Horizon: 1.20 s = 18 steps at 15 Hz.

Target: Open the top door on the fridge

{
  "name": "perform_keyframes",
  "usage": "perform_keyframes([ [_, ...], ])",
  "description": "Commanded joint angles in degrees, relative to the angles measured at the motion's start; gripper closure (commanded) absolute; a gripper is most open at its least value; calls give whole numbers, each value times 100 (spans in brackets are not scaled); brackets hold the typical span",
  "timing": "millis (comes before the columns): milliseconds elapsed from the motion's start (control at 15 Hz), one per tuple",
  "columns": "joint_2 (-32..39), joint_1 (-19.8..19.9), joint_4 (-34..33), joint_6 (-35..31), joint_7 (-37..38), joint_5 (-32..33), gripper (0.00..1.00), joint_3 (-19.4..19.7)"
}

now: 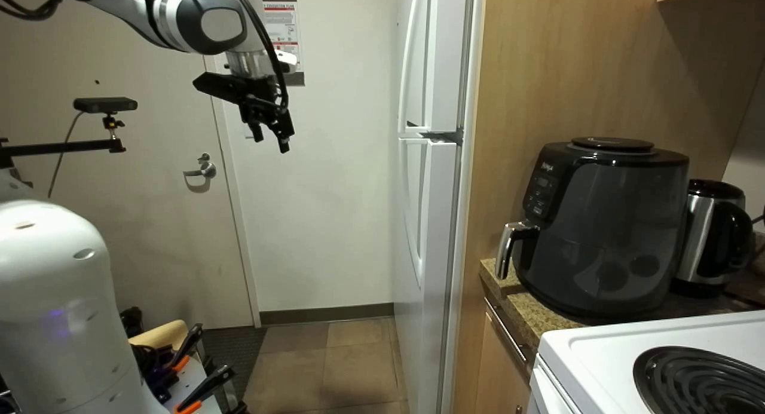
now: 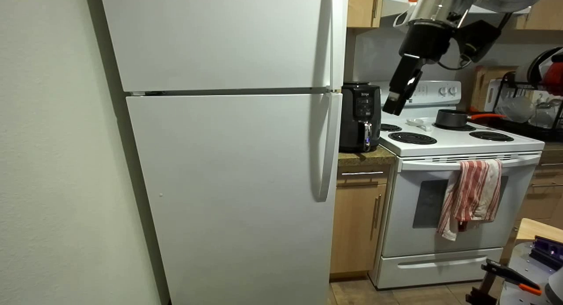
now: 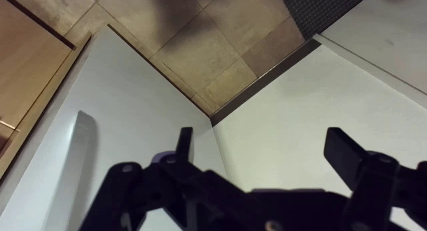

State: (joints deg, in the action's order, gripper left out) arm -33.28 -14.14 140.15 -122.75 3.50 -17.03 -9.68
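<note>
Clear of the glossy white top door [image 2: 220, 41], my black tool [image 3: 260, 146] hangs spread; likely approach stage; next, reach the long white handle [image 2: 338, 41].

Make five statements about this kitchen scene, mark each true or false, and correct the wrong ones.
1. The top door is shut. True.
2. The hand is gripping that door. False: it is open and holds nothing.
3. A striped towel hangs from the oven handle. True.
4. The black air fryer stands on the stove. False: it stands on the counter.
5. The pot has a black handle. False: its handle is orange.
</note>
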Motion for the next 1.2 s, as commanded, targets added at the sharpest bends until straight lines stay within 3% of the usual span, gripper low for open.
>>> perform_keyframes([
  [0, 346, 261, -459, -206, -117, 252, 0, 125],
  [333, 868, 471, -1011, -539, -145, 607, 0, 180],
  [667, 1554, 721, -1706, -756, -87, 1400, 0, 164],
  [1133, 1971, 1070, -2374, -770, 161, 2397, 0, 221],
])
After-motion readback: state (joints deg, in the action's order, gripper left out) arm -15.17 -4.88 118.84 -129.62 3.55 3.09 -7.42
